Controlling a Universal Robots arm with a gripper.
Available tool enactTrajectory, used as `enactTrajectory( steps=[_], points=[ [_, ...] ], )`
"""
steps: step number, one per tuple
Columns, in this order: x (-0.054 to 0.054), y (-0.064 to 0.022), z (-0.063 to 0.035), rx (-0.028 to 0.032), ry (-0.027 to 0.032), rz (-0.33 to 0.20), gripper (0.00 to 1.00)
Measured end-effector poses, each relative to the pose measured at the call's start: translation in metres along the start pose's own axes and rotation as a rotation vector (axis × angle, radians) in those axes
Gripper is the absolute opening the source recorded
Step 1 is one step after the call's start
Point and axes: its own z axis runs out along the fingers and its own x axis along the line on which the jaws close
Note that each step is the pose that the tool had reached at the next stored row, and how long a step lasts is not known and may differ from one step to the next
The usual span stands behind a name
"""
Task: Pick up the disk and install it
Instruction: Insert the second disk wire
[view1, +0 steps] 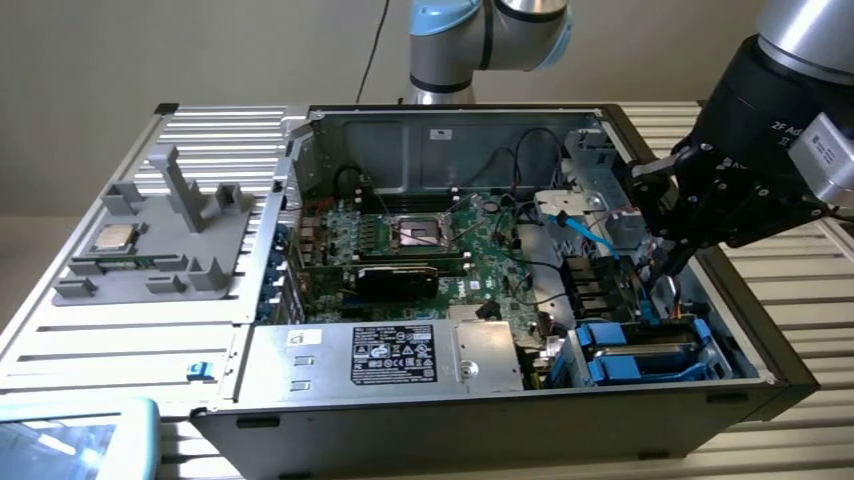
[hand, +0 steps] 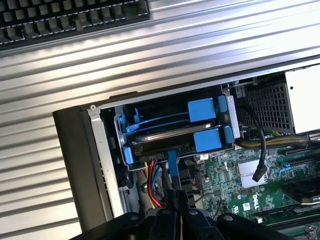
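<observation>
Wrist view: jaws pinched fully together, nothing clearly clamped. Gripper (hand: 175, 195) tipped just beside the drive cage (hand: 229, 120), with a blue strip at the tips; cable or carrier tab, can't tell. Disk (hand: 160, 140) apparently lying in the cage's lower slot, blue carrier latches at its far end. Looks like the seating stage of install, pick-up done. Any further push calls for staying square to the slot and clear of the red and yellow wires (hand: 150, 182). Exterior view adds the gripper's height over the open case (view1: 441, 420) and the motherboard (view1: 441, 250). Wrist view gives slot detail, plus a keyboard (hand: 70, 17) outside the case.
</observation>
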Motion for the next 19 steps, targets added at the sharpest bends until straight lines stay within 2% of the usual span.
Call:
enactTrajectory(
  steps=[3, 7, 8, 10, 11, 13, 15, 19],
  points=[
    [0.0, 0.0, 0.0, 0.0, 0.0, -0.001, 0.11],
    [0.0, 0.0005, 0.0002, 0.0011, -0.0012, -0.044, 0.11],
    [0.0, 0.0013, 0.0001, 0.0042, -0.0018, -0.047, 0.11],
    [0.001, 0.0046, 0.0, 0.0148, -0.0032, -0.048, 0.11],
    [0.001, 0.0065, 0.0, 0.0206, -0.0034, -0.049, 0.11],
    [0.002, 0.0106, 0.0007, 0.0365, -0.0036, -0.05, 0.11],
    [0.003, 0.014, 0.0019, 0.0462, -0.0026, -0.053, 0.11],
    [0.004, 0.0177, 0.0075, 0.0474, -0.004, -0.075, 0.11]
  ],
)
